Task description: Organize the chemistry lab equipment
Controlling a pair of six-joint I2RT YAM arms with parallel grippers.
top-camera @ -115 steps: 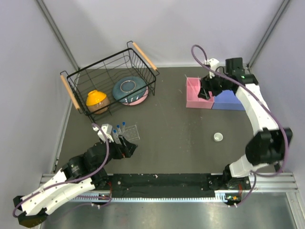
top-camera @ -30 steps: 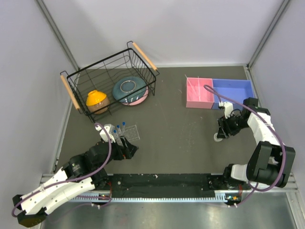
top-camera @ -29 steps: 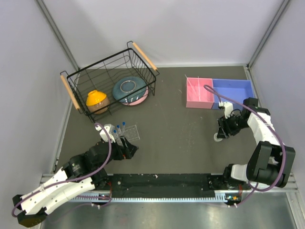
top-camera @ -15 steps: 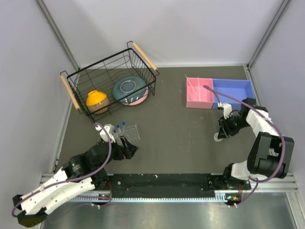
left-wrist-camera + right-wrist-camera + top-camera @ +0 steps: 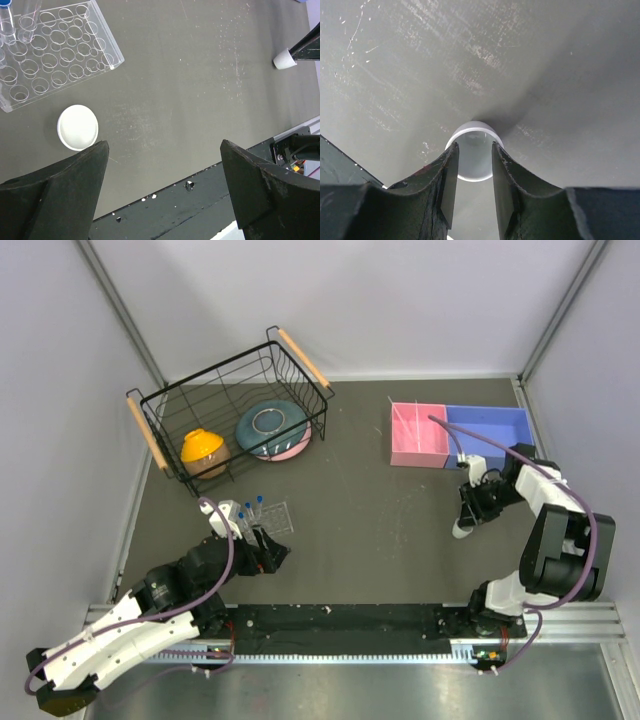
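Right gripper [image 5: 474, 167] is closing on 1 white cup [image 5: 475, 150], a finger on either side of its wall. That's on the right of the table [image 5: 370, 510], near the pink tray [image 5: 417, 435] and blue tray [image 5: 490, 428]. The cup looks like light, smooth, thin plastic, so I'd guess it tips or squirts out easily. A gentle pinch across the wall seems best. Left gripper [image 5: 165, 165] hangs wide open, holding nothing, above the other cup [image 5: 77, 127] beside the tube rack [image 5: 55, 55].

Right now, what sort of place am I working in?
Probably a staged robot test cell, not a real lab: plain white walls box in a dark table, with a clear tube rack and a kitchen-style wire basket on it. The right end effector is closing on a small white cup.
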